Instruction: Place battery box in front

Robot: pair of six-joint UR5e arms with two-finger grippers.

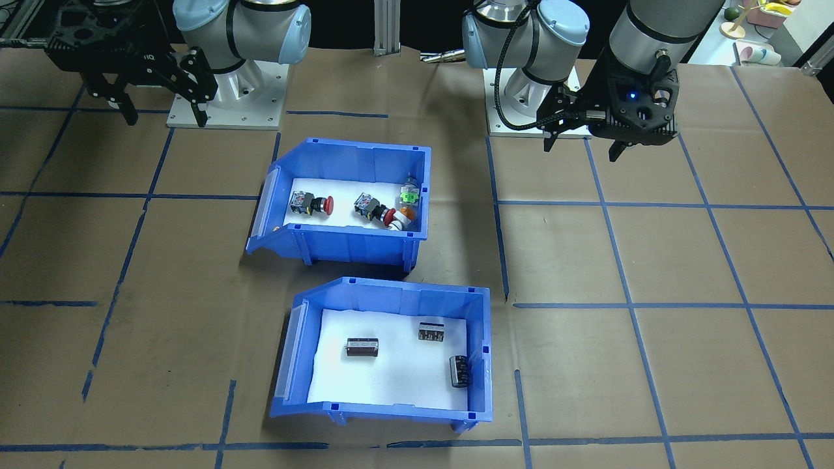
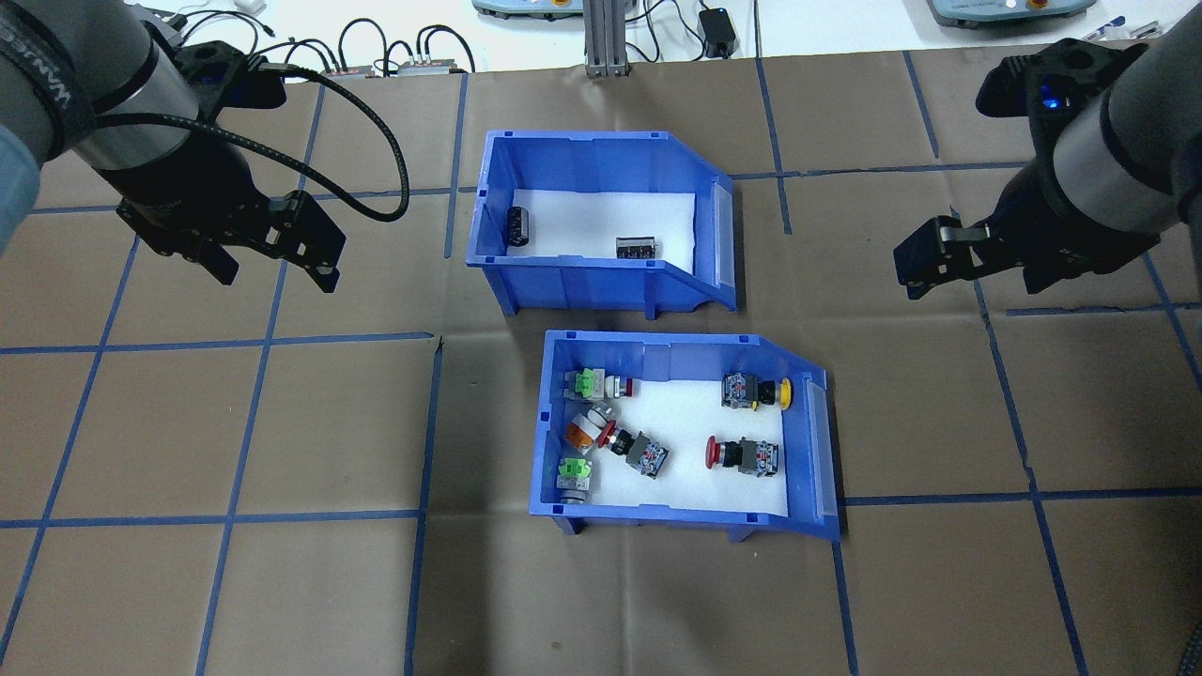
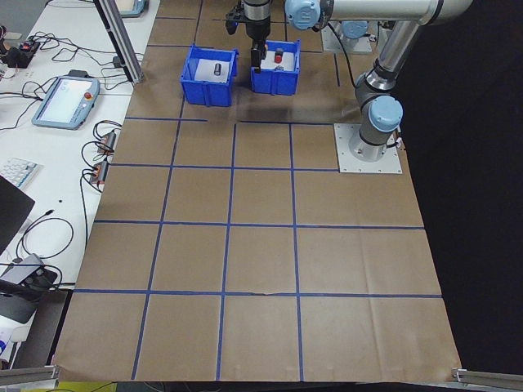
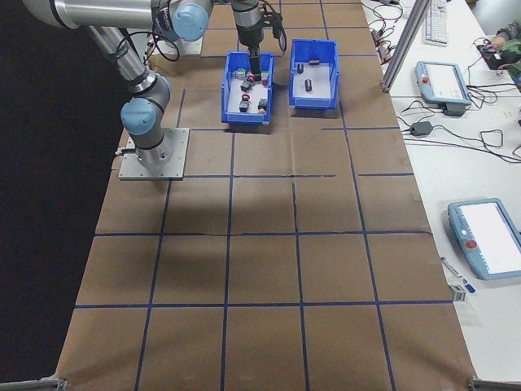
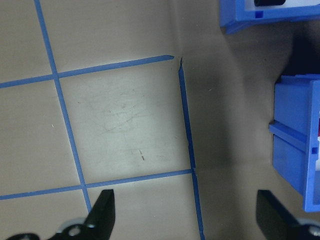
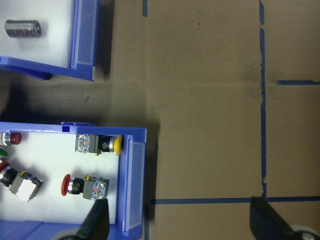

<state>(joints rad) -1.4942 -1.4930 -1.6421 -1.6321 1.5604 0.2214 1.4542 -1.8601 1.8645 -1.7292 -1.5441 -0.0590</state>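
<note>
The battery box (image 2: 601, 235) sits on the brown-paper table (image 2: 282, 582) at about 12 o'clock from the centre of the overhead view, on the side away from the robot. Its white foam floor carries dark cylinders (image 1: 362, 347); the front-facing view shows three of them, well apart from one another. The low open front of the battery box points toward 3 o'clock in the overhead view.

Just beside it, at 6 o'clock from it and nearer the robot, stands the switch bin (image 2: 685, 437), a like blue bin with red, green and yellow push-button switches (image 2: 742, 454) scattered on its foam. The two bins stand close together, a narrow strip of paper between them, and the switch bin is shifted a little toward 3 o'clock.

The left gripper (image 2: 277, 258) hangs above bare paper at 9 o'clock from the battery box, well apart from it. Its fingers are spread wide with nothing between them, as the left wrist view confirms. The right gripper (image 2: 925, 263) hovers at 3 o'clock from the battery box, also well clear of both bins. In the right wrist view its two fingertips (image 6: 97, 220) stand far apart and hold nothing.

Blue tape lines (image 2: 432, 422) mark a grid across the paper.
</note>
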